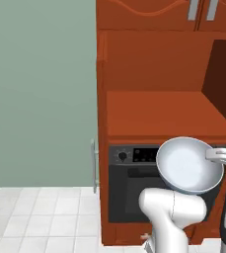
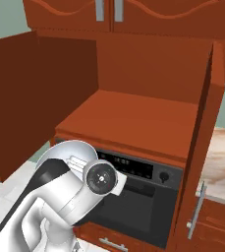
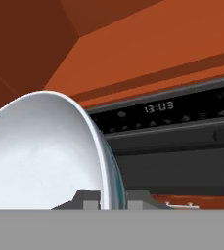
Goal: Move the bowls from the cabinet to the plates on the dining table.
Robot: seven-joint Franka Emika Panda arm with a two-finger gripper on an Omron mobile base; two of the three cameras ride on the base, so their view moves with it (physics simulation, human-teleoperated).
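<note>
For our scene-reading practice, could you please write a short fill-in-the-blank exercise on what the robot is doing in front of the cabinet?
1. The gripper is shut on the rim of a ____.
2. The clock on the oven below the open shelf reads ____.
3. The wooden shelf of the cabinet lies directly ____ the oven.
4. The inside of the bowl looks pale ____.

Missing words: bowl; 13:03; above; bluish-white
</note>
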